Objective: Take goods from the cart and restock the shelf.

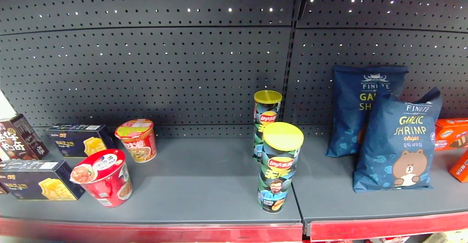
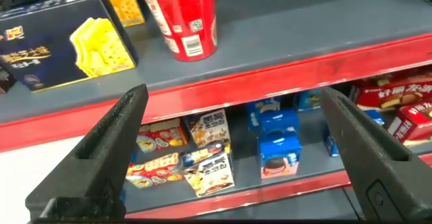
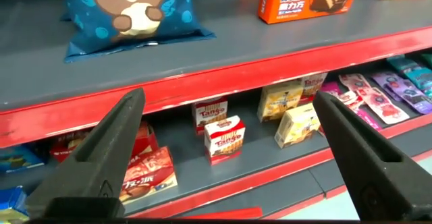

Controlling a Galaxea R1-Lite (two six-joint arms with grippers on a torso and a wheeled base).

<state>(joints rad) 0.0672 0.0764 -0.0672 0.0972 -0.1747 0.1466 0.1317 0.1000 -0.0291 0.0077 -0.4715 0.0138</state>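
**Both grippers empty in front of a part-filled shelf**

Two chip cans stand upright at the middle of the grey shelf (image 1: pixel 204 191). The front can (image 1: pixel 279 168) is near the red edge, and the rear can (image 1: pixel 267 120) is just behind it, toward 11 o'clock. Out at 9 o'clock from the cans are a red cup (image 1: pixel 104 179) and a second cup (image 1: pixel 137 140), with dark boxes (image 1: pixel 40 180) beside them. At 3 o'clock two blue bags lean on the pegboard back, the bear bag (image 1: pixel 398 148) overlapping the rear bag (image 1: pixel 360 107). Orange boxes (image 1: pixel 451 133) sit beyond them.

The left gripper (image 2: pixel 236 156) hangs in front of the shelf's red edge, near the red cup. Its fingers are spread wide and grasp nothing. The right gripper (image 3: pixel 233 156) hangs by the same edge near the bear bag, equally released and empty. Behind both grippers, a lower shelf (image 3: pixel 260 158) carries small packets, perhaps biscuit boxes.
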